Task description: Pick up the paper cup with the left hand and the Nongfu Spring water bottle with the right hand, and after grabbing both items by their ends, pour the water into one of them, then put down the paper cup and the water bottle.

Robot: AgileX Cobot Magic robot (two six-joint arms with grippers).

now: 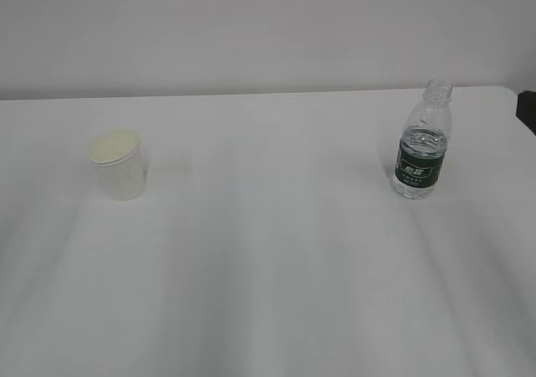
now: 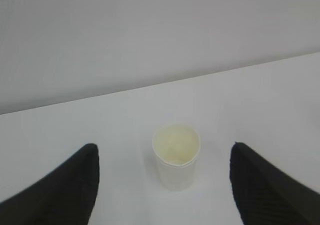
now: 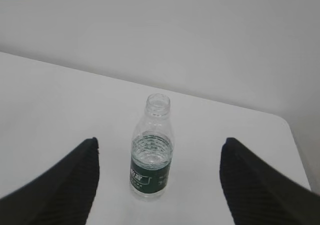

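well apart on the white surface (image 1: 268, 268), the paper cup (image 1: 117, 166) stands upright at the left and the nongfu spring water bottle (image 1: 423, 142) stands upright at the right, capless, with water (image 1: 416, 182) filling its lower part up to about the top of the green label. the left pincer (image 2: 162, 152) hangs with jaws spread wide, the cup between them and untouched. the right pincer (image 3: 160, 146) is likewise spread wide, the bottle standing between its dark fingers (image 3: 70, 185) and clear of both.
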